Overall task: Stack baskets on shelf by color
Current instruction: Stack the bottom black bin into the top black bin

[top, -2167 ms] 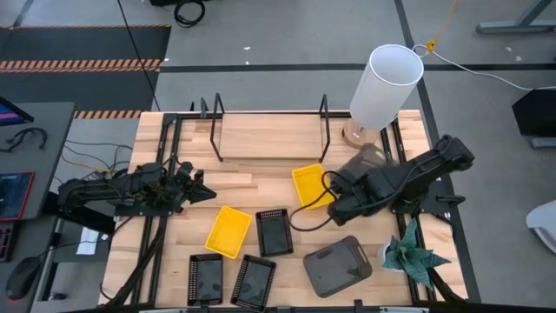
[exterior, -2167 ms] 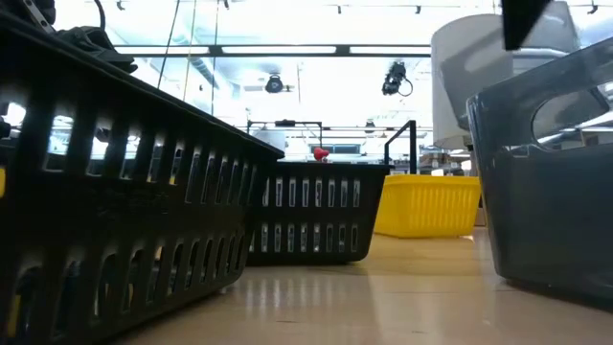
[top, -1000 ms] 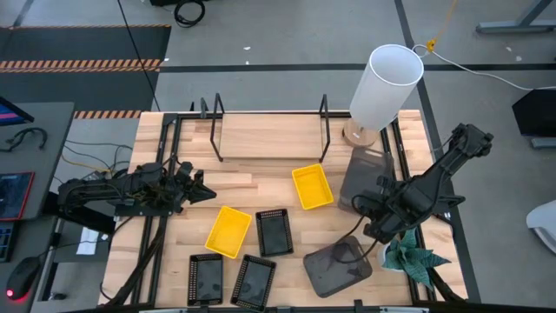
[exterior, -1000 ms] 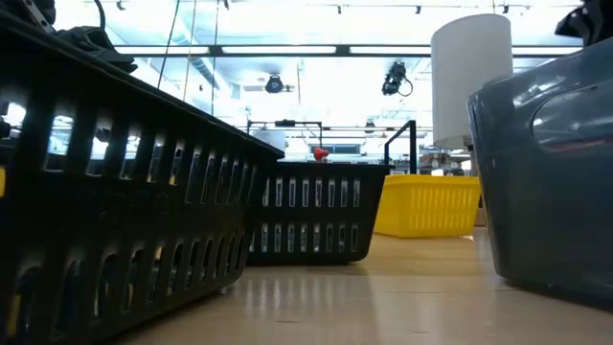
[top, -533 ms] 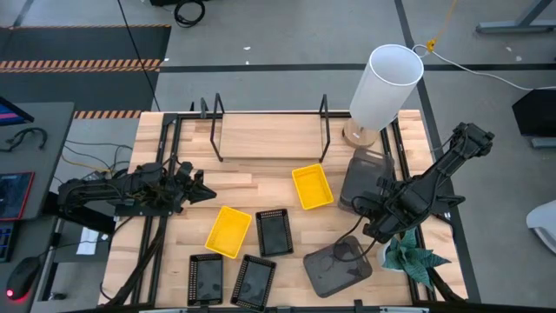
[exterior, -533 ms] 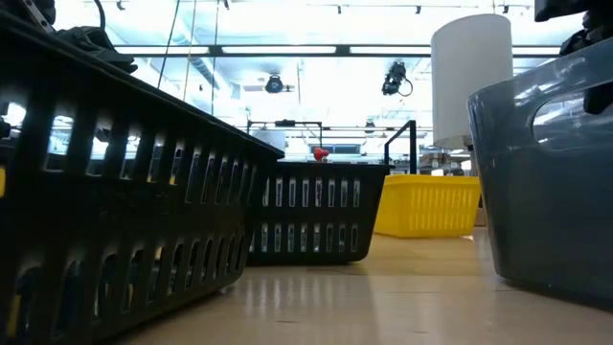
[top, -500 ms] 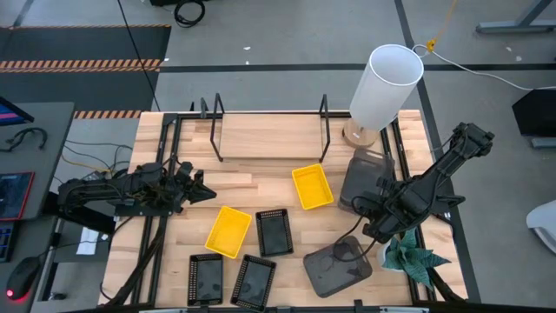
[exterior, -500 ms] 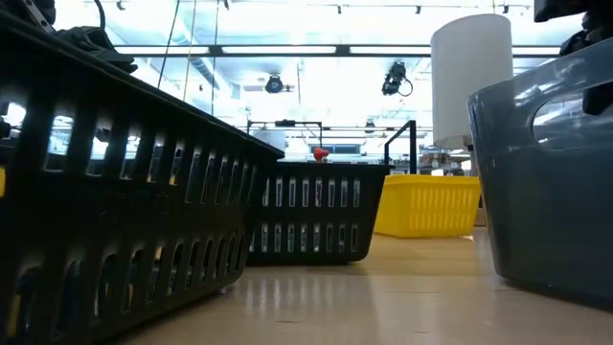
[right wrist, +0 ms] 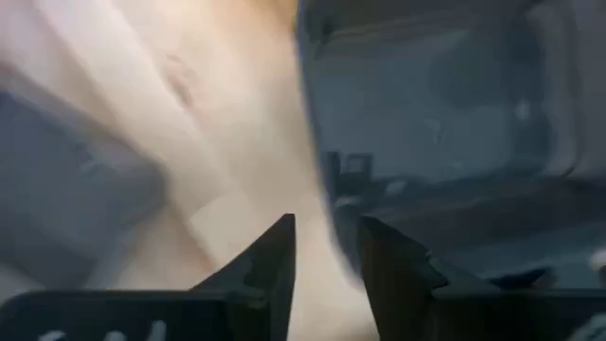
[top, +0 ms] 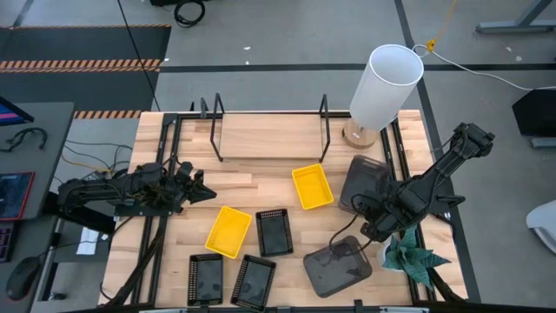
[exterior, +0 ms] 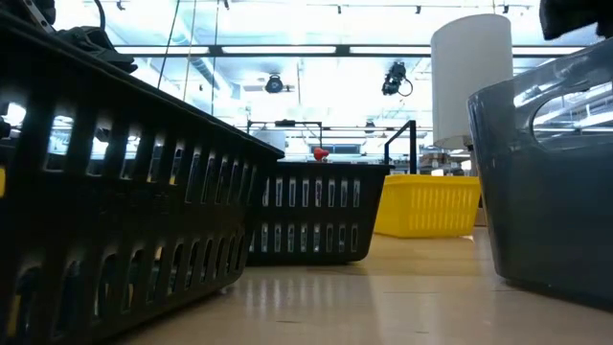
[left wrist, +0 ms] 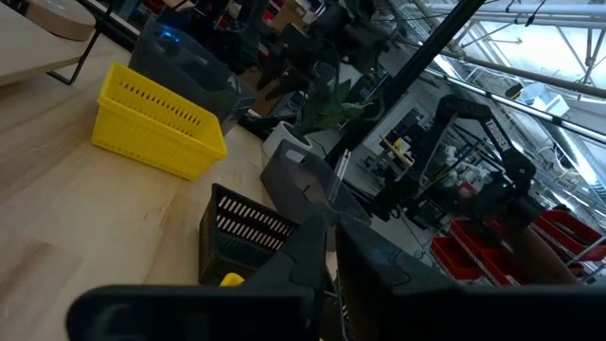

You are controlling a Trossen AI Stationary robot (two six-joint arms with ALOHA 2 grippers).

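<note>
Our right gripper [top: 368, 231] hangs over the table's right side between two grey baskets; the wrist view shows its fingers [right wrist: 275, 260] close together with a narrow gap, pinching nothing. One grey basket [top: 363, 183] stands just behind it, beside the base of the white cylinder [top: 385, 84]; the other [top: 339, 266] sits just in front, near the front edge, beside a green plant [top: 411, 256]. We count two grey baskets, two yellow and three black. One yellow basket [top: 313, 187] lies mid-table, the other [top: 228, 231] left of it; a black basket [top: 274, 231] sits between them, and two more [top: 206, 278] [top: 254, 282] lie along the front edge. The shelf [top: 269, 136] stands at the back with nothing on its board. Our left gripper [top: 198, 192] rests at the left side, well apart from the baskets, fingers pressed together.
</note>
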